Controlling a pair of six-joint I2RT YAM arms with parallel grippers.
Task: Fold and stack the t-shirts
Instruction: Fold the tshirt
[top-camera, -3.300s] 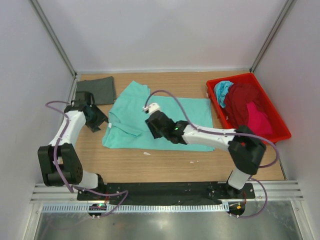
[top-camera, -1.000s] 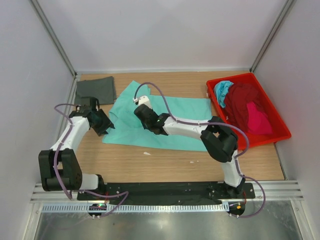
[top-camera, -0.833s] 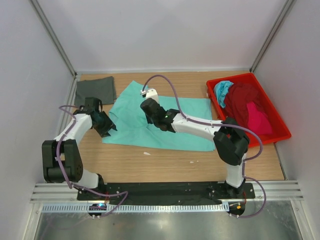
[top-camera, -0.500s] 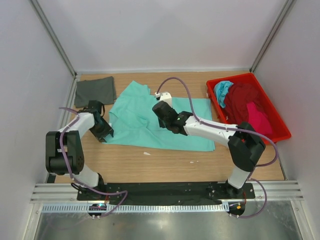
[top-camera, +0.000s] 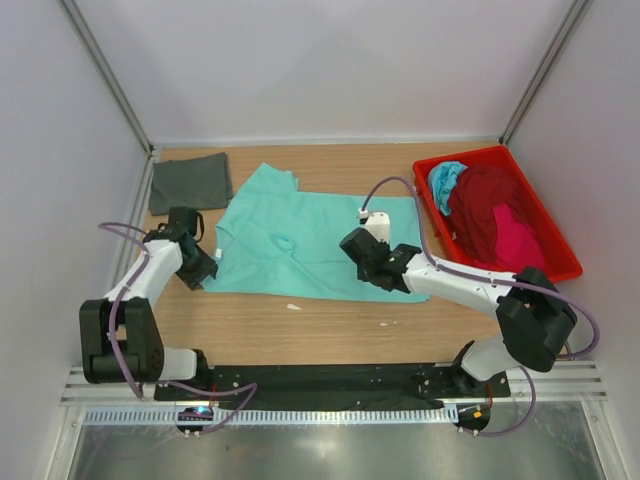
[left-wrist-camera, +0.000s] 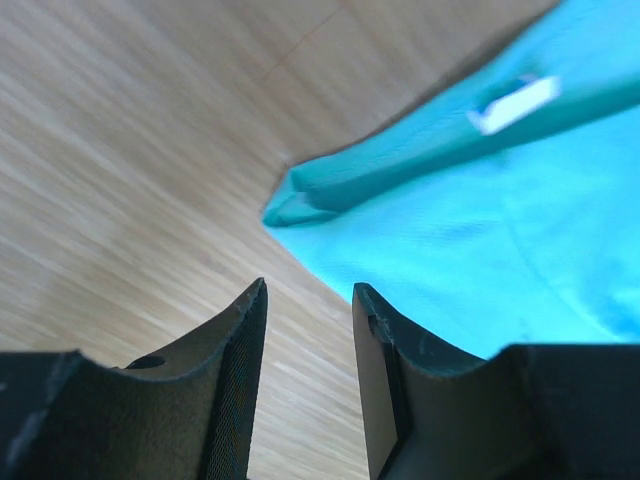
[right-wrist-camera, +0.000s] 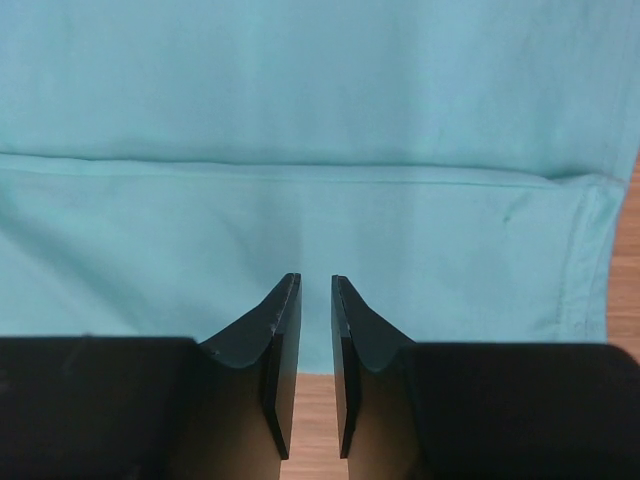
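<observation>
A mint green t-shirt (top-camera: 300, 235) lies spread flat on the wooden table. My left gripper (top-camera: 200, 270) hovers over bare wood at the shirt's left edge. In the left wrist view it (left-wrist-camera: 308, 290) is open and empty, with a corner of the shirt (left-wrist-camera: 300, 195) just ahead. My right gripper (top-camera: 352, 246) is over the shirt's near right part. In the right wrist view it (right-wrist-camera: 315, 278) has its jaws almost together and holds nothing, above the shirt's hem (right-wrist-camera: 300, 170). A folded dark grey shirt (top-camera: 190, 182) lies at the back left.
A red tray (top-camera: 560, 262) at the right holds maroon (top-camera: 485, 195), pink (top-camera: 515, 240) and turquoise (top-camera: 445, 178) shirts in a heap. Two small white scraps (top-camera: 292, 307) lie on the wood in front of the mint shirt. Walls close in the table on three sides.
My right gripper has swept rightward across the mint shirt, from the middle to its near right part. The shirt lies flatter. My left gripper has shifted slightly at the left edge.
</observation>
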